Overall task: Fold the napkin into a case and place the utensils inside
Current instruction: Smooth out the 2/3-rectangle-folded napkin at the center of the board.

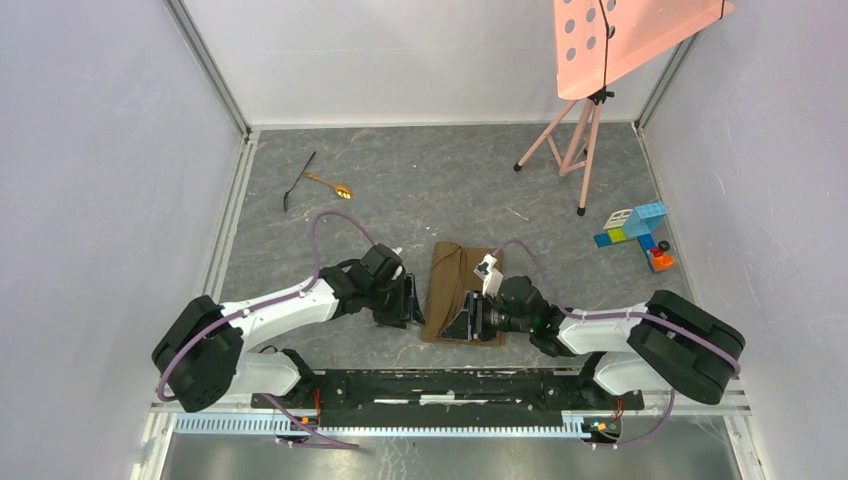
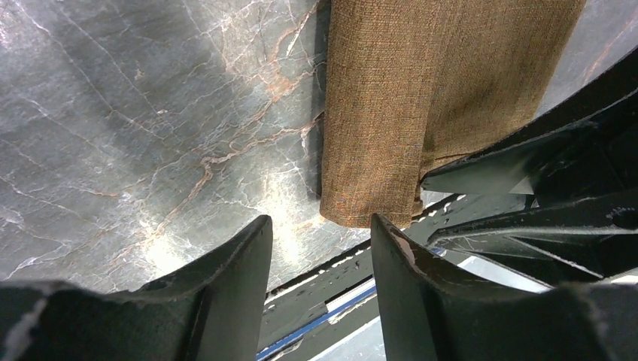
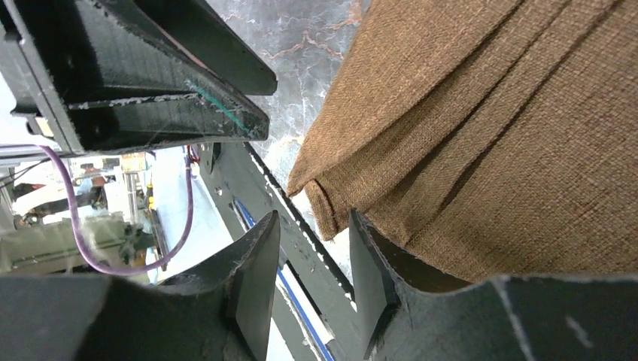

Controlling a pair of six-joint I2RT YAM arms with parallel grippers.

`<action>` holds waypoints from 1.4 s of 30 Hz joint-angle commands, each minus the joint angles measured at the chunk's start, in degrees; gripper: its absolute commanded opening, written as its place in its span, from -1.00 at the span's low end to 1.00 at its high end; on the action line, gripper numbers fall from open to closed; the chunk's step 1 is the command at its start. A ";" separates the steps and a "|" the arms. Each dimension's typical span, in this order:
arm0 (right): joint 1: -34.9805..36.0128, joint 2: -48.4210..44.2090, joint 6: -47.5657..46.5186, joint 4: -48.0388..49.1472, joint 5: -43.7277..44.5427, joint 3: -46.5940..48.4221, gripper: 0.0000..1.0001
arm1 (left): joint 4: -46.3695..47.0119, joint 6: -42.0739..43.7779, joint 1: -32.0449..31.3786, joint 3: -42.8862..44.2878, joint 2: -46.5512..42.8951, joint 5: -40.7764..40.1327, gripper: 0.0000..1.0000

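Note:
The brown napkin (image 1: 460, 290) lies folded into a narrow oblong case on the grey table between my two grippers. My left gripper (image 1: 412, 305) is open and empty at the cloth's left near edge; in the left wrist view (image 2: 320, 226) the cloth's near corner (image 2: 391, 113) lies just beyond its fingertips. My right gripper (image 1: 468, 322) is open and empty over the cloth's near end; in the right wrist view (image 3: 314, 218) the cloth (image 3: 481, 135) lies beside and under its right finger. The gold spoon (image 1: 335, 186) and the black utensil (image 1: 298, 180) lie at the far left.
A pink music stand (image 1: 585, 130) stands at the back right on thin legs. Coloured toy blocks (image 1: 635, 232) sit at the right. The black mounting rail (image 1: 440, 385) runs along the near edge, close on the near side of both grippers. Walls enclose the table.

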 commanded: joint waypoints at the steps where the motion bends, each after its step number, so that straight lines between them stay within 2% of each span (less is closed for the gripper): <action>1: 0.22 2.41 2.28 5.70 1.28 1.61 -0.12 | 3.01 -1.09 0.61 -0.79 -1.53 0.76 0.17; 5: 0.27 4.12 2.40 6.50 0.92 2.37 -0.28 | 3.23 -0.76 0.94 -1.38 -1.59 1.36 0.17; 7: 0.35 3.94 1.84 5.56 1.66 2.80 -0.29 | 3.72 -0.73 1.06 -1.76 -1.47 1.60 0.17; 12: 0.35 2.98 0.61 2.28 2.42 4.11 -0.26 | 4.43 -0.77 1.33 -2.23 -1.03 2.30 0.15; 16: 0.52 -1.01 -0.93 -2.71 4.19 5.38 -0.12 | 5.03 -0.57 1.40 -2.47 -0.75 2.68 0.12; 19: 0.55 -1.26 -1.07 -3.70 4.52 5.34 -0.10 | 6.27 -0.72 1.33 -2.68 0.38 3.75 0.10; 27: 0.68 1.33 0.16 -0.91 3.87 4.76 -0.04 | 7.08 -0.82 1.33 -2.92 0.92 4.32 0.09; 34: 2.01 6.73 3.55 6.84 2.26 3.75 -0.04 | 10.25 -1.83 1.33 -3.95 2.78 6.33 0.03; 38: 2.45 8.21 3.70 7.56 2.25 4.59 -0.04 | 11.01 -2.13 1.33 -4.59 3.25 6.58 0.01; 42: 2.50 9.06 3.68 7.77 2.25 5.18 -0.18 | 10.60 -2.13 1.38 -4.79 2.91 6.13 0.01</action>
